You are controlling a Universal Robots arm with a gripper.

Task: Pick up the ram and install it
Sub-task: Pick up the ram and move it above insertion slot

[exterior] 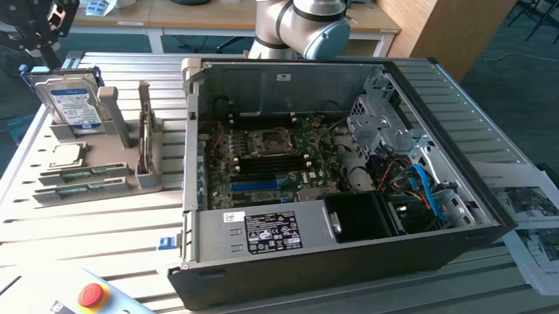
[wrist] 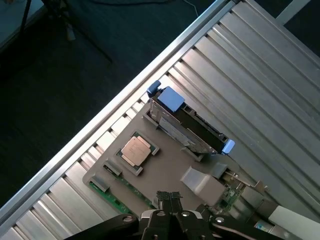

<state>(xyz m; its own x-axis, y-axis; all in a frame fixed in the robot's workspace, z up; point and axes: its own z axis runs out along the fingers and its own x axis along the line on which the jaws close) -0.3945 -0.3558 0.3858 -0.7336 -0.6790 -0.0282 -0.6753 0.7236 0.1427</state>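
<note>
Jaws clenched on nothing, hovering above and well apart from the ram (exterior: 77, 175), which lies in a slot of the grey holder (exterior: 131, 186) on the table (exterior: 96, 229) beneath them; likely light, stiff, fragile, so pinch its long edges, off the chips.

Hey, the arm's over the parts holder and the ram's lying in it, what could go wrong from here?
The pincer is shut; coming down like that, it would likely press on the ram rather than grip it.
The CPU lies right beside the ram in the same holder, so an off descent could knock it.
The case has tall walls around the motherboard; a tilted ram might catch on them.
</note>
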